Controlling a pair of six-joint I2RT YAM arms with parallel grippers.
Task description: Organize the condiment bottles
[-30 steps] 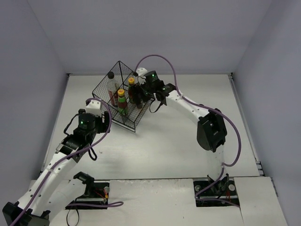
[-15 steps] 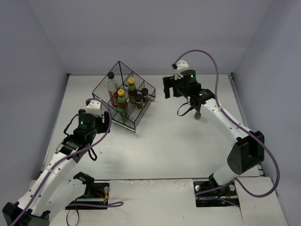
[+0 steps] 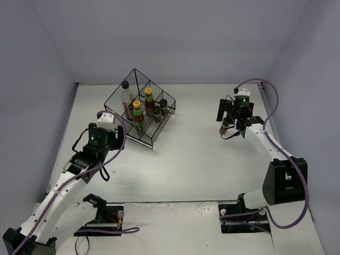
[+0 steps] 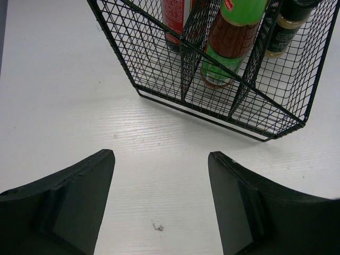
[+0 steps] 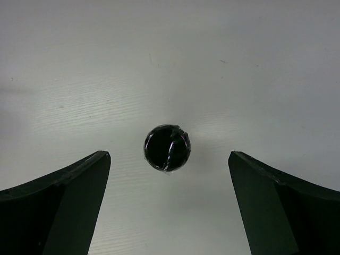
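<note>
— Black wire basket (image 3: 149, 137) at the far left of the white table (image 3: 191, 164), and it's crowded in there: the tall clear bottle (image 3: 127, 101) with its black cap at the back, two yellow-capped bottles (image 3: 138, 116) in the middle, two short dark jars (image 3: 163, 104) on the right side.

— Each in its own cell, going by the left wrist view. Wire dividers stand between the red label, the green-labelled bottle and a dark-capped jar. The frame edge cuts off all their tops, mind.

— The left gripper (image 4: 160, 159) hangs just short of the basket's near corner, fingers spread wide, nothing between them.

— Over to the right side now. The lone jar (image 5: 167, 147) stands on the table well apart from the basket, and the right wrist camera looks straight down on its black cap.

— The right gripper (image 5: 168, 159) is directly over it, jaws wide, with a clear gap on either side of the cap. No contact that I can see.

— From overhead that jar is mostly hidden under the wrist, only a brownish sliver showing. How high the fingers sit above it, I can't tell.

— And what a swing! A second ago that right arm was reaching into the basket's right side. Half a second ago it was mid-table, and now it's out near the right wall. The left arm hasn't budged, and the basket stands where it did.
</note>
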